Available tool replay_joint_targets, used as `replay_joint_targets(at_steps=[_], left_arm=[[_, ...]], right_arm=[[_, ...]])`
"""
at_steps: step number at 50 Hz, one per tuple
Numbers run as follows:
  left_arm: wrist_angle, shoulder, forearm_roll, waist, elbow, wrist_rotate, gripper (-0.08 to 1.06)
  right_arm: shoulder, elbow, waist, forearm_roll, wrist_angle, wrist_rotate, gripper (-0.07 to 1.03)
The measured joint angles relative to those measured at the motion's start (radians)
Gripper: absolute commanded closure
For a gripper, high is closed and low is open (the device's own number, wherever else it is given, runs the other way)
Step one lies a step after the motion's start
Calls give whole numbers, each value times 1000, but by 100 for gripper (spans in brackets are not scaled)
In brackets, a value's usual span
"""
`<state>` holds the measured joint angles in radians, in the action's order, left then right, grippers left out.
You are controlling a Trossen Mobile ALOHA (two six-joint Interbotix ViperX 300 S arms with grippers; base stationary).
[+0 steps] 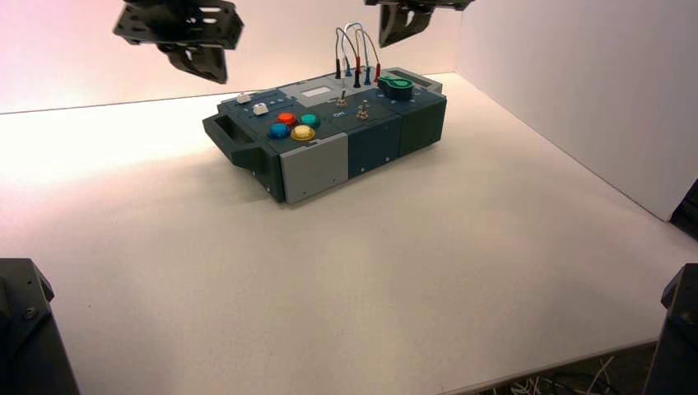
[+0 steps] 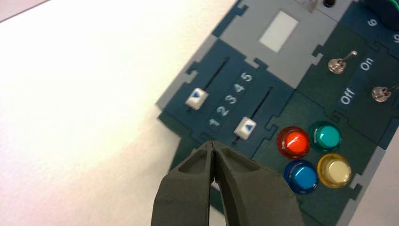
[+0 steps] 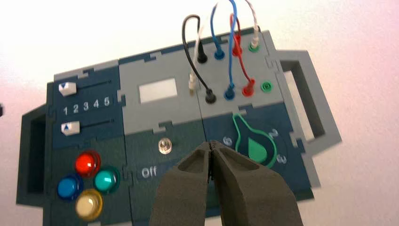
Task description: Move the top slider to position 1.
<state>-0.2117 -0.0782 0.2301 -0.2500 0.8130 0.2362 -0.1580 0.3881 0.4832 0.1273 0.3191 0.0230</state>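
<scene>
The top slider [image 2: 196, 98] is a small white knob in a dark slot, on the side of the number row away from the coloured buttons. In the right wrist view the top slider [image 3: 67, 88] stands level with the printed 1. My left gripper [image 2: 213, 143] is shut on nothing; its tips hover over the box's edge, just short of the lower slider [image 2: 245, 127]. In the high view the left gripper [image 1: 202, 62] hangs above and behind the box's left end, near the top slider [image 1: 244, 99]. My right gripper [image 3: 210, 145], shut and empty, hovers over the switch area.
The dark blue-grey box [image 1: 374, 144] stands turned on the white table. Four round coloured buttons [image 2: 314, 155] sit beside the lower slider, with two toggle switches [image 2: 338, 64] further along. Looped wires [image 1: 355, 49] rise at the back, next to a green knob [image 3: 256, 147]. A white wall [image 1: 576, 82] stands to the right.
</scene>
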Motion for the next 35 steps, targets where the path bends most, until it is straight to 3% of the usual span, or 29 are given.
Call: replay_joint_targets(at_steps=[18, 35], left_arm=[[-2, -12, 2, 3, 25, -32, 101], [5, -21, 2, 98, 55, -35, 101]], right_arm=[[-110, -115, 15, 0, 8, 11, 98], [-238, -284, 75, 0, 71, 12, 98]])
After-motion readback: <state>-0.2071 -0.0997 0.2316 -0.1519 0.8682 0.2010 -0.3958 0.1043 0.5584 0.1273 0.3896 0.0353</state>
